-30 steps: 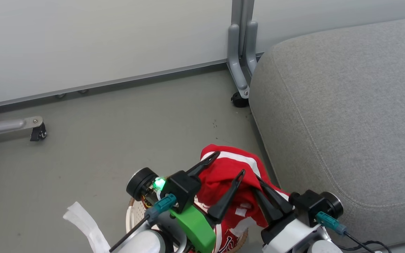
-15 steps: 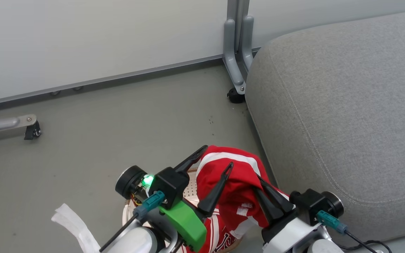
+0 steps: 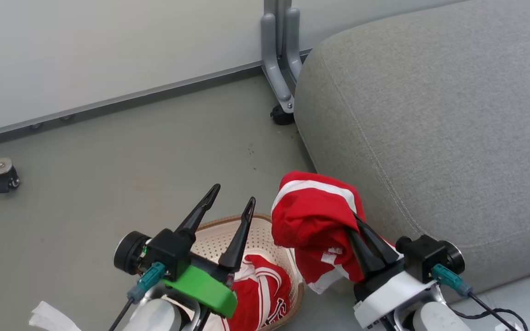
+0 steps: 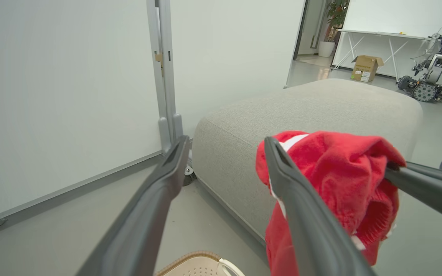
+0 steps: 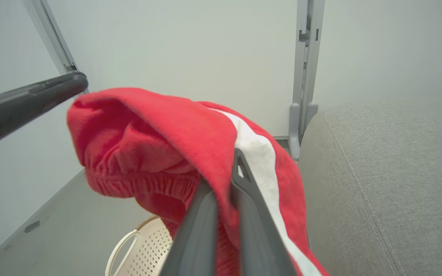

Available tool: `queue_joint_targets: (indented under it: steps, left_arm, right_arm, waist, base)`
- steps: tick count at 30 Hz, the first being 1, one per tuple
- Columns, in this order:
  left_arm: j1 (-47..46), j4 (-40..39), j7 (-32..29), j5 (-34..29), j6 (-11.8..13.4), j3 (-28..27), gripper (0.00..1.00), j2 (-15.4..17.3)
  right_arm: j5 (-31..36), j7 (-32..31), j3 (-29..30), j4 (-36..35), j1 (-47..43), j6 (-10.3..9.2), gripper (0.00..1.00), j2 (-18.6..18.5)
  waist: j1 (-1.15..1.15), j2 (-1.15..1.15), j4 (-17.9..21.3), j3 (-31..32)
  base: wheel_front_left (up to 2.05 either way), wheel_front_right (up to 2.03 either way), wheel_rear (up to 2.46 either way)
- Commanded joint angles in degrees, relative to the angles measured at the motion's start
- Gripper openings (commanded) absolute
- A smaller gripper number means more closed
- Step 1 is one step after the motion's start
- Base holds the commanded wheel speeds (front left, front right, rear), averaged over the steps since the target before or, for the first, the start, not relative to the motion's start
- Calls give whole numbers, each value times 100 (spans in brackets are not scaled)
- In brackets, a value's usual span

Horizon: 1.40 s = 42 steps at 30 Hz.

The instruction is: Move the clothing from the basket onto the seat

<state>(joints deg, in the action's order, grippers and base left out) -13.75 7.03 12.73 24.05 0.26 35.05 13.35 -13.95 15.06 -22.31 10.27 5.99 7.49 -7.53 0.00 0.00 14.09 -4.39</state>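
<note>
The right gripper (image 3: 356, 226) pinches one fold of the shorts (image 3: 313, 211) at the seat's (image 3: 430, 115) 8 o'clock; left gripper (image 3: 233, 193) spread, empty. Risk: dangling cloth catches the seat edge and slips free.

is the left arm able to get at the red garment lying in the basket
Probably yes: the left end effector hangs open just over the basket, and nothing covers the red garment there.

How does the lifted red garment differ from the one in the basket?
The lifted garment hangs bunched from the shut right end effector; the basket garment lies in the basket, ungripped. The lifted one shows a broad white stripe; the other shows thin curved trim. Both are red with white.
</note>
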Motion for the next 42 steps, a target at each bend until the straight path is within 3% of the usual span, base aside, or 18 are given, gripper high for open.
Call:
queue_joint_targets:
  steps: [1, 22, 32, 39, 42]
  left_arm:
    - [107, 31, 94, -72, -28, -49, 100, 27]
    - [1002, -317, 249, -907, -576, -1017, 100, 134]
    - [564, -186, 243, -1115, -747, -622, 100, 325]
    - [50, -421, 216, -1381, -766, -500, 100, 587]
    - [-331, -646, 117, -1551, -774, -312, 100, 617]
  right_arm:
    - [19, 18, 36, -54, 61, 0, 0, 16]
    - [-195, 18, 891, -733, -487, 0, 0, 307]
    - [-252, 18, 1438, -1097, -554, 0, 0, 435]
    - [-473, 18, 1931, -1065, 611, 0, 0, 465]
    - [-512, 18, 2514, -924, 1288, 0, 0, 442]
  waist:
    - [0, 0, 219, -141]
    - [0, 0, 1655, -683]
    - [0, 0, 1773, -1340]
    - [0, 0, 1713, -2260]
    - [0, 0, 1421, -2705]
  base:
    - [0, 0, 0]
    - [0, 0, 0]
    - [0, 0, 0]
    - [0, 0, 0]
    - [0, 0, 0]
